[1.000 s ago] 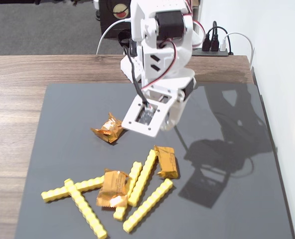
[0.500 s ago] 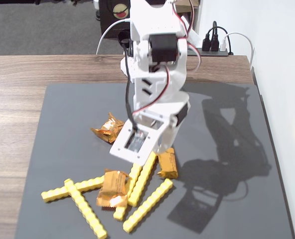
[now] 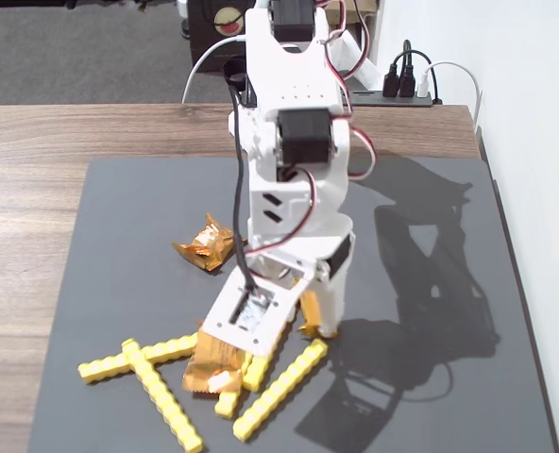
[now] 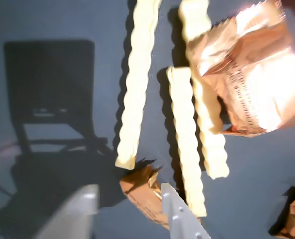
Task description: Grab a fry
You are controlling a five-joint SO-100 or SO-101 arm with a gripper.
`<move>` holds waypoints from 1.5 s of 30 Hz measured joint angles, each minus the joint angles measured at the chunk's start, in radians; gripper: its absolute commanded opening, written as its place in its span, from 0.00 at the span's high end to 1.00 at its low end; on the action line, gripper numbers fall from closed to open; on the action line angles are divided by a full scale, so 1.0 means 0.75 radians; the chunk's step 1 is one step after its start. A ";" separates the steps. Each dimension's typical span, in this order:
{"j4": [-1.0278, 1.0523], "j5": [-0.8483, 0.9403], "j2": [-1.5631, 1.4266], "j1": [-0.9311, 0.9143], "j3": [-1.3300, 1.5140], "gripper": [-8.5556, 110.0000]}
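In the fixed view, a wooden table carries a dark grey mat. At the mat's near left two fries cross: one lies nearly level, the other runs diagonally down to the right over it. Right of them a wrapper lies flat, with another wrapper crumpled farther back, apart from the pile. Two short fry ends show just below the flat wrapper, partly hidden by the arm. A long fry slants from lower left to upper right, its upper end near the gripper, which points down at the mat. The arm's shadow falls across the mat to the right. A power strip sits at the table's far edge.

In the wrist view, the arm's shadow darkens the left of the mat. The two fingers rise from the bottom edge with a clear gap between them; they are spread apart and hold nothing. A small crumpled wrapper lies between and just beyond the fingertips. Above it a fry runs up the frame, its lower end close to that wrapper. To its right a second fry lies beside the right finger, a third is partly tucked under a large shiny wrapper.
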State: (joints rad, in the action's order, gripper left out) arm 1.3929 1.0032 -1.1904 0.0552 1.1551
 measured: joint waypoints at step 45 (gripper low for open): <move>-0.102 0.008 0.266 0.022 -0.086 0.91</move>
State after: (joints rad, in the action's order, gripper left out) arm 1.3162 1.0094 -0.9910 0.0721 1.0907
